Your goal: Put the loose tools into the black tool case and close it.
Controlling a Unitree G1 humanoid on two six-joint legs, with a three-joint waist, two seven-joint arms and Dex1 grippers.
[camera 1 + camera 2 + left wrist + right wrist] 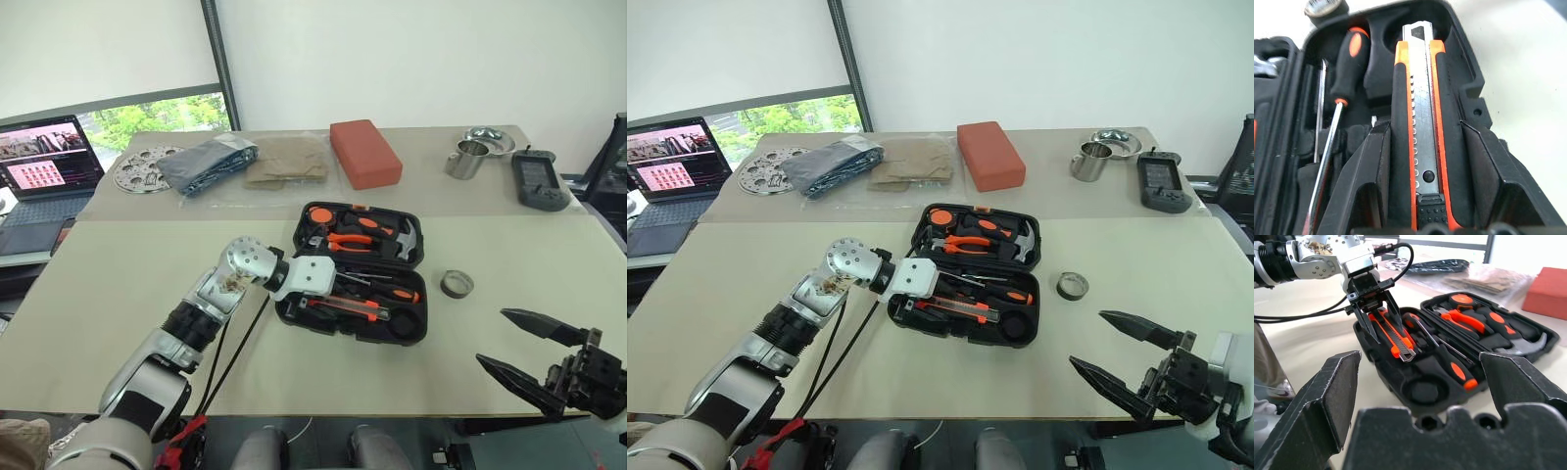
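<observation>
While your left gripper point(1373, 308) pinches the orange-and-black utility knife point(1418, 142) into the black moulded-plastic tool case point(411, 328), steer your wide-spread, empty right gripper point(529, 352) to the small dark tape roll point(457, 284) beside that case.

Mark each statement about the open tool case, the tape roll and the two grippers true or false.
1. The black moulded-plastic tool case lies open. True.
2. The small dark tape roll sits inside the case. False: it lies on the table beside it.
3. The left gripper straddles the orange-and-black utility knife in the case. True.
4. The right gripper is shut on a screwdriver. False: it is open and empty.
5. The red rectangular block rests on the case. False: it lies apart, beyond it.
</observation>
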